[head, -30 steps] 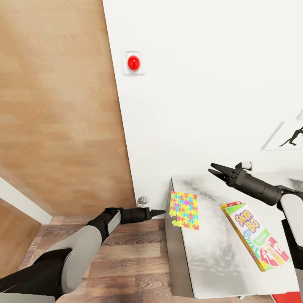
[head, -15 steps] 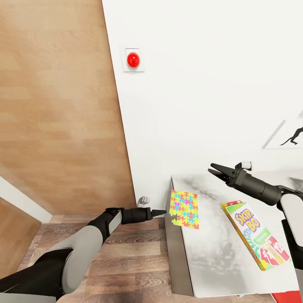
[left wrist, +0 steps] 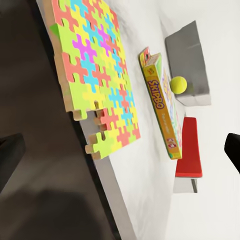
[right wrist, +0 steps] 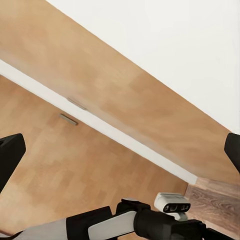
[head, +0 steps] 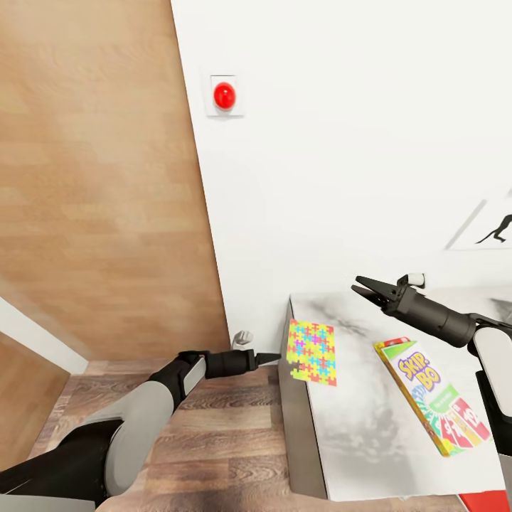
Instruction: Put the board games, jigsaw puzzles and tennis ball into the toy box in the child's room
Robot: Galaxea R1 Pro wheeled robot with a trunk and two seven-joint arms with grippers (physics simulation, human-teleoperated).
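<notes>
- Head view: the long board game box reads "SKIP-BO" in purple letters on white, with red card pictures at its near end; smaller print on it is too fine to read. It lies flat on the pale table, toward the right side.
- The jigsaw puzzle, a square mosaic of yellow, green, pink and blue pieces, lies at the table's left edge, its corner overhanging a little.
- The left gripper points at that puzzle from just beside the table edge; its fingers are wide open. The right gripper hangs above the table's far part, jaws wide open, holding nothing.
- A red round wall button sits on the white wall beside a wooden door. A black silhouette picture is cut off at the right edge.
- Left wrist view: the jigsaw puzzle fills the near table edge, loose-looking pieces jutting from its side. Beyond lie the Skip-Bo box, lettering legible, a tennis ball clear of it beside the grey toy box, and a red flat box whose print is unseen.
- Right wrist view: the dark fingertips stand wide at the frame's sides, over the wooden door and the left arm.
</notes>
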